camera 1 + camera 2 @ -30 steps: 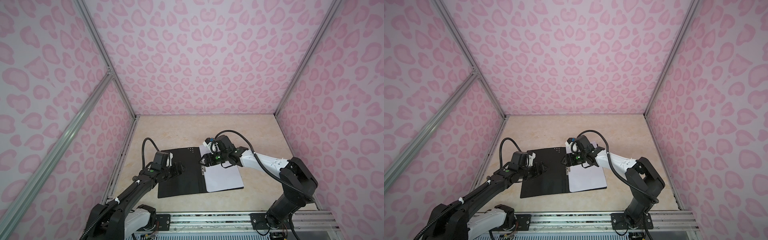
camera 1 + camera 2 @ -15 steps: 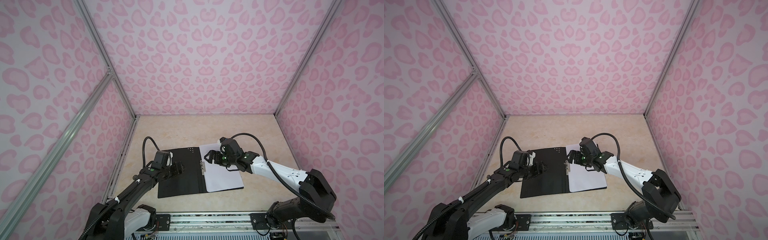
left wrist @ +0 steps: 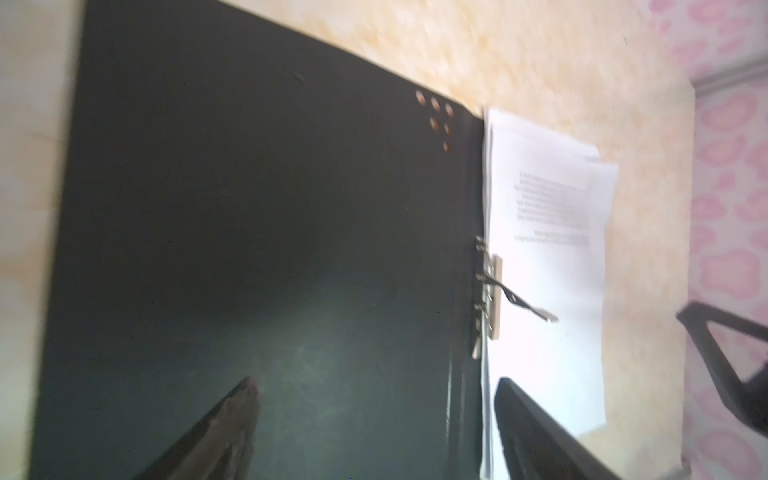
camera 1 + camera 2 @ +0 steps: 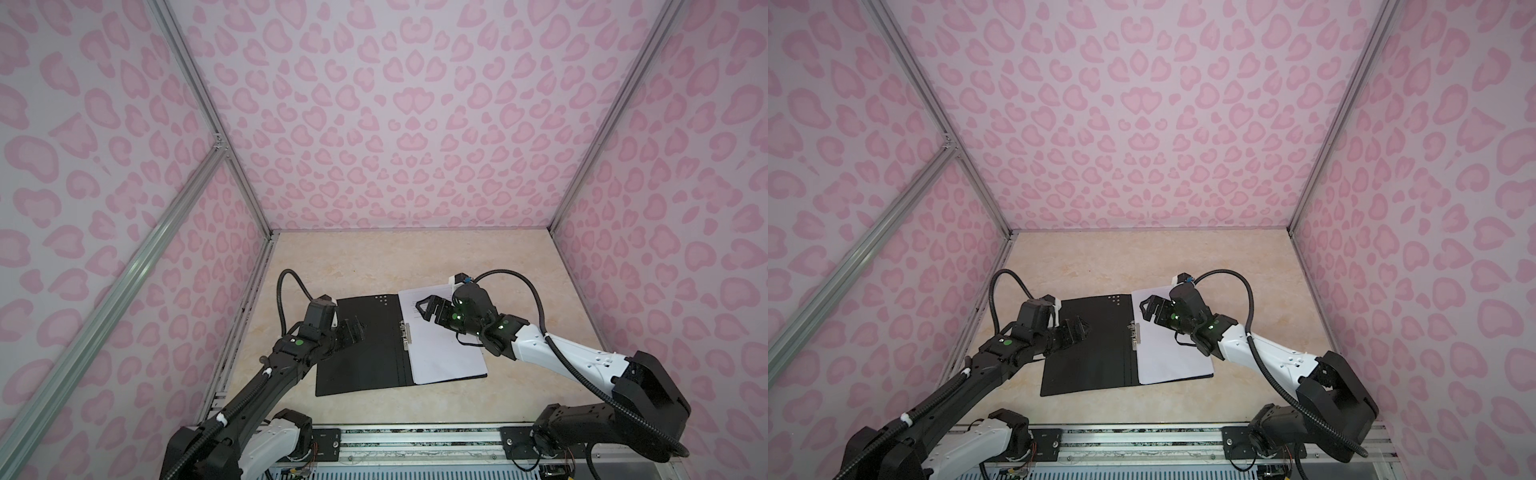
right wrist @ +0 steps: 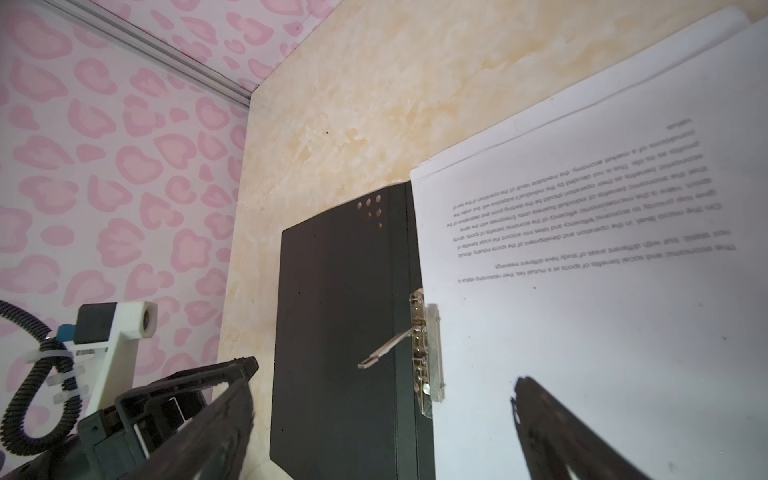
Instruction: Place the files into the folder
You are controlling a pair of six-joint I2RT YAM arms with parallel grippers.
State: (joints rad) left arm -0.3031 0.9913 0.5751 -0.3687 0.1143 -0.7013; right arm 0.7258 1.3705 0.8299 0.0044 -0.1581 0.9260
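Hovering spread over the files [image 4: 449, 353], the right pincer [image 4: 430, 313] lay nearer the folder's [image 4: 357, 365] apparently raised clip [image 4: 405, 332] than the spread left pincer [image 4: 355, 330].

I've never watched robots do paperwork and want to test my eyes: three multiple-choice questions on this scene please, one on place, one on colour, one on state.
1. Where on the flat folder do the white printed paper sheets lie? A) left half B) right half, beside the metal spine clip C) underneath it
2. What colour is the folder's upturned inner face? A) orange B) blue C) black
3. How is the folder? A) spread open B) shut C) standing on edge
Answers: 1 B, they lie right of the clip; 2 C, the bare left half is black; 3 A, both halves lie flat on the beige table.
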